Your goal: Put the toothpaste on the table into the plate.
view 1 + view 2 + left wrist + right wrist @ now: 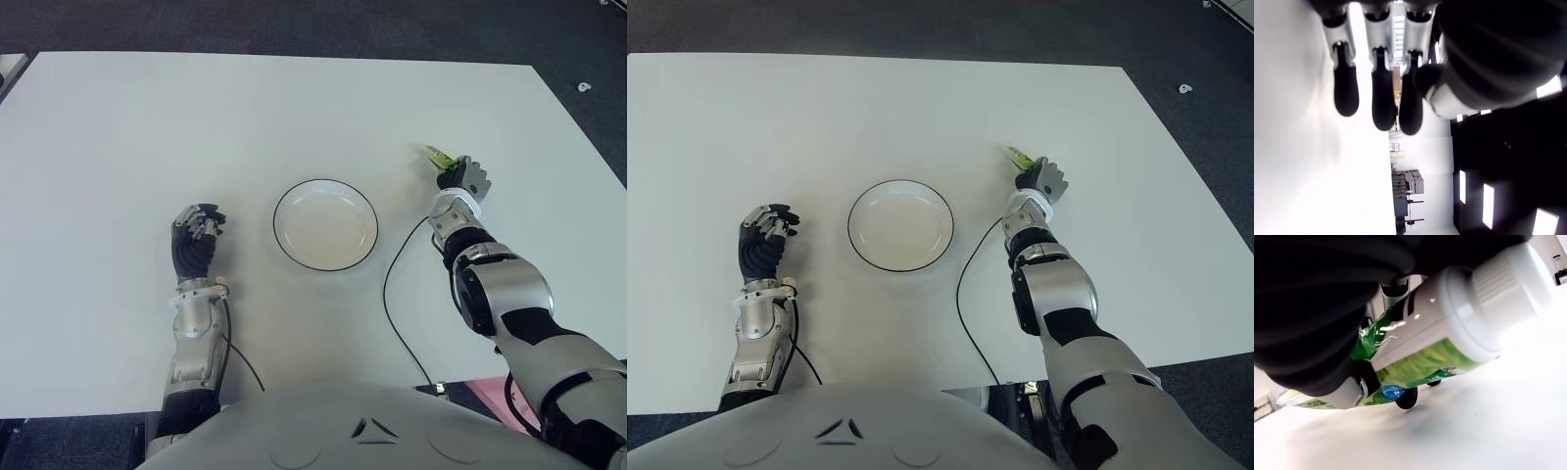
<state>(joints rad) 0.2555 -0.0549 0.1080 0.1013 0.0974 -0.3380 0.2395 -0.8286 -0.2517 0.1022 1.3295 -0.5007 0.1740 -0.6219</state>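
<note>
Right hand (463,177) – around toothpaste (1449,328)

A wide white table (118,127) fills most of both eye views, its top plain and matte, evenly lit with only soft shadows. Beyond its far edge and along its right side runs a dark grey carpet floor (294,24). A small pale object (584,87) lies on that carpet off the table's right side; what it is cannot be told. At the far left corner a bit of light-coloured furniture (10,69) shows. In the left wrist view, a bright room recedes with stacked shelving (1408,183), beside a dark ceiling carrying rectangular light panels (1488,205).
</note>
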